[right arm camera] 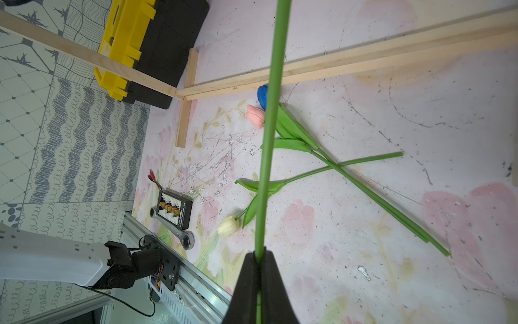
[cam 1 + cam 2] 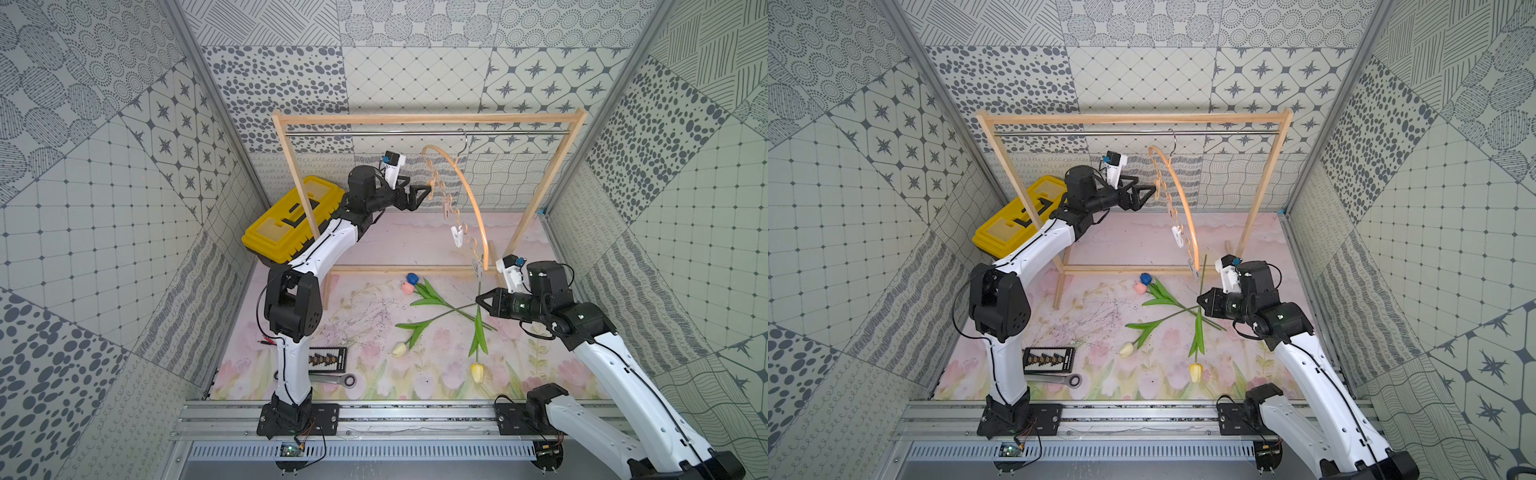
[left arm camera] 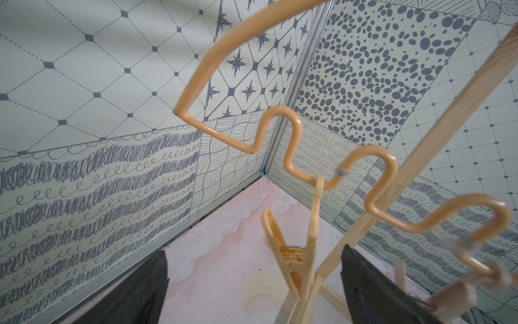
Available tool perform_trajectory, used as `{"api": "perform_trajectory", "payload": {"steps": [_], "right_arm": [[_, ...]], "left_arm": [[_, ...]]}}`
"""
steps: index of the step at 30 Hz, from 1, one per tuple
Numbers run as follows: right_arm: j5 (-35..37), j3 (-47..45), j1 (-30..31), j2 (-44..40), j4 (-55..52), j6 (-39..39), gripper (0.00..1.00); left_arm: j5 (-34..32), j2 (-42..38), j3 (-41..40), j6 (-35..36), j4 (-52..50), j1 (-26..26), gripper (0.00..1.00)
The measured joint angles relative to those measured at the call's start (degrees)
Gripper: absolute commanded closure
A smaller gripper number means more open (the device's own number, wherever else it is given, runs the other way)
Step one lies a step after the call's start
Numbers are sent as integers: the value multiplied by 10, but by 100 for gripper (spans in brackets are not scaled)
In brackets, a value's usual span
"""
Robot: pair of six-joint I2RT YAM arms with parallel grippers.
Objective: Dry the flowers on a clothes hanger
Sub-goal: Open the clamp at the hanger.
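Over floral mat (image 2: 374, 249), R gripper (image 1: 259, 254) clamps yellow tulip (image 2: 478, 332) stem; L gripper (image 2: 422, 189) apart by hanger (image 2: 473, 199)

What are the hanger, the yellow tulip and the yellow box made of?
The clothes hanger: smooth, glossy tan rod bent in waves, no grain showing; probably coated metal or plastic, possibly varnished wood.
The yellow tulip: even, smooth green stem, so likely plastic, not real.
The yellow box: hard moulded plastic, matte, with notched lid edges.

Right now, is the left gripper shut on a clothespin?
No, the left gripper stands wide open, and the peach clothespin hangs free of its fingers.
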Motion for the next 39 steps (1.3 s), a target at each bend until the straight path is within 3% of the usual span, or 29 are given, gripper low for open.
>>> {"api": "perform_trajectory", "payload": {"steps": [9,17,28,34,39], "right_arm": [[50,83,-12,12,-73,-33,100],[92,265,-14,151,-97,-94,100],[89,474,-14,377,-71,-150,100],[103,545,-14,412,-75,-173,100],[112,551,-14,412,-75,-183,100]], "left_arm": [[32,21,35,-25,6,-1,6],[49,21,37,-28,4,-3,6],[56,30,50,-27,4,-8,5],[57,36,56,-27,4,-11,5],[58,41,57,-27,3,-14,5]]}}
